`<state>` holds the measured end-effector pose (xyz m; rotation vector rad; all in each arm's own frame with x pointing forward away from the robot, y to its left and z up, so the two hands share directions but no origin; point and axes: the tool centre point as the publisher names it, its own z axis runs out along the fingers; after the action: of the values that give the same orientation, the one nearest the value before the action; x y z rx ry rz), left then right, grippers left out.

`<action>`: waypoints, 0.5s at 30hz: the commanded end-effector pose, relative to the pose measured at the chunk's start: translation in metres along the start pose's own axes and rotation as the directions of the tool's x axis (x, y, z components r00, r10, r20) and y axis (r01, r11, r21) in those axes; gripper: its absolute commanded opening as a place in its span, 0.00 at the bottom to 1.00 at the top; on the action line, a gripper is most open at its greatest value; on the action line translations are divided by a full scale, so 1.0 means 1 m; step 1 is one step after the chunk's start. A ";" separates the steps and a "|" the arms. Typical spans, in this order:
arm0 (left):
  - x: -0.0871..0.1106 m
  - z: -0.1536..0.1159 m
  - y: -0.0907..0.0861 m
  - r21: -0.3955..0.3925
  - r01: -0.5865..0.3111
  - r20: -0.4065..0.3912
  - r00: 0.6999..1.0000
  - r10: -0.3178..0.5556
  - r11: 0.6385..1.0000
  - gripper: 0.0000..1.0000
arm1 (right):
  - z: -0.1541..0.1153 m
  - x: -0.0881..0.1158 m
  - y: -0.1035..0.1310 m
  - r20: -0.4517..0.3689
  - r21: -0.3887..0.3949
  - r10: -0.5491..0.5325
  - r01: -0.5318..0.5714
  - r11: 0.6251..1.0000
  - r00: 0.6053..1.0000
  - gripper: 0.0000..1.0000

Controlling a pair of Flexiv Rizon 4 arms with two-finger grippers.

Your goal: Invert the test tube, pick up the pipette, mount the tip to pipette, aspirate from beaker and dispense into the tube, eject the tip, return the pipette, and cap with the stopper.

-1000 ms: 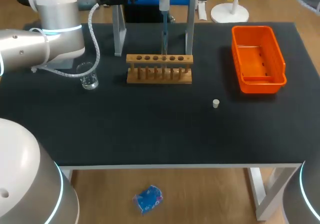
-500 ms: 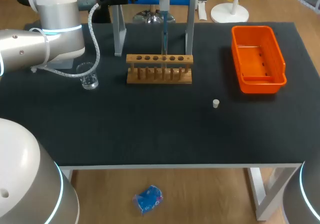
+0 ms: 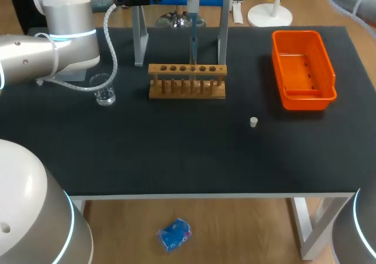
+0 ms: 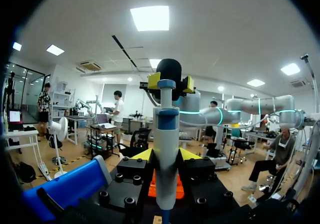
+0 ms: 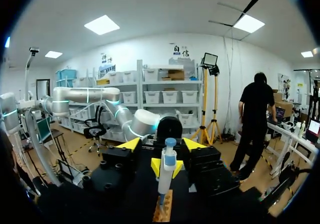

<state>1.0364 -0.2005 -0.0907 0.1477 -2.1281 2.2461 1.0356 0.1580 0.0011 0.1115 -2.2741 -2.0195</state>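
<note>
The left pincer point(image 4: 166, 156) is gripping the pipette point(image 4: 166, 134) over the rack point(image 3: 187, 80), seemingly dispensing into the tube point(image 3: 192, 57), while the right pincer point(image 5: 161, 145) is closing and the stopper point(image 3: 253, 122) is lying uncapped on the tabletop point(image 3: 176, 152).

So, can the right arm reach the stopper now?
Probably yes: the stopper lies alone on open table, clear of rack and bin, and the right gripper is half open and empty. The left gripper holds the pipette back over the rack, out of the way.

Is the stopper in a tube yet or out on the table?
Out: the stopper lies on the black table, apart from the test tube rack.
</note>
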 end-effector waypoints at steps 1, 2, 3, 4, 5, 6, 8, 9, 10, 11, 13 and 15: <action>0.001 0.000 0.000 0.001 0.000 0.002 1.000 0.000 1.000 0.00 | 0.011 -0.010 0.002 -0.026 -0.006 -0.007 0.006 1.000 1.000 0.00; 0.001 0.000 0.000 0.001 0.000 0.002 1.000 0.000 1.000 0.00 | 0.013 -0.012 0.003 -0.030 -0.006 -0.008 0.008 1.000 1.000 0.00; 0.001 0.000 0.000 0.001 0.000 0.002 1.000 0.000 1.000 0.00 | 0.015 -0.013 0.003 -0.031 -0.004 -0.008 0.008 1.000 0.999 0.00; 0.001 0.000 0.000 0.001 0.000 0.002 1.000 0.000 1.000 0.00 | 0.016 -0.014 0.004 -0.033 -0.003 -0.009 0.009 1.000 0.999 0.00; 0.001 0.000 0.000 0.001 0.000 0.002 1.000 0.000 1.000 0.00 | 0.018 -0.015 0.005 -0.037 -0.005 -0.012 0.012 1.000 0.999 0.00; 0.001 0.000 0.000 0.001 0.000 0.002 1.000 0.000 1.000 0.00 | 0.020 -0.016 0.006 -0.043 -0.003 -0.015 0.015 1.000 0.999 0.00; 0.001 0.000 0.000 0.001 0.000 0.002 1.000 0.000 1.000 0.00 | 0.024 -0.017 0.010 -0.053 -0.006 -0.019 0.019 1.000 0.998 0.00; 0.001 0.000 0.000 0.001 0.000 0.002 1.000 0.000 1.000 0.00 | 0.026 -0.017 0.011 -0.058 -0.009 -0.020 0.020 1.000 0.998 0.00; 0.001 0.000 0.000 0.001 0.000 0.002 1.000 0.000 1.000 0.00 | 0.027 -0.018 0.012 -0.062 -0.008 -0.022 0.022 1.000 0.998 0.00; 0.001 0.000 0.000 0.001 0.000 0.002 1.000 0.000 1.000 0.00 | 0.030 -0.018 0.013 -0.066 -0.007 -0.024 0.024 1.000 0.998 0.00; 0.001 0.000 0.000 0.001 0.000 0.002 1.000 0.000 1.000 0.00 | 0.034 -0.017 0.014 -0.078 -0.011 -0.026 0.026 1.000 0.997 0.00; 0.001 0.000 0.000 0.001 0.000 0.002 1.000 0.000 1.000 0.00 | 0.037 -0.016 0.015 -0.088 -0.011 -0.028 0.027 1.000 0.996 0.00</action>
<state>1.0364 -0.2006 -0.0907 0.1476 -2.1281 2.2460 1.0404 0.1944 0.0104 0.2035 -2.2328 -2.0141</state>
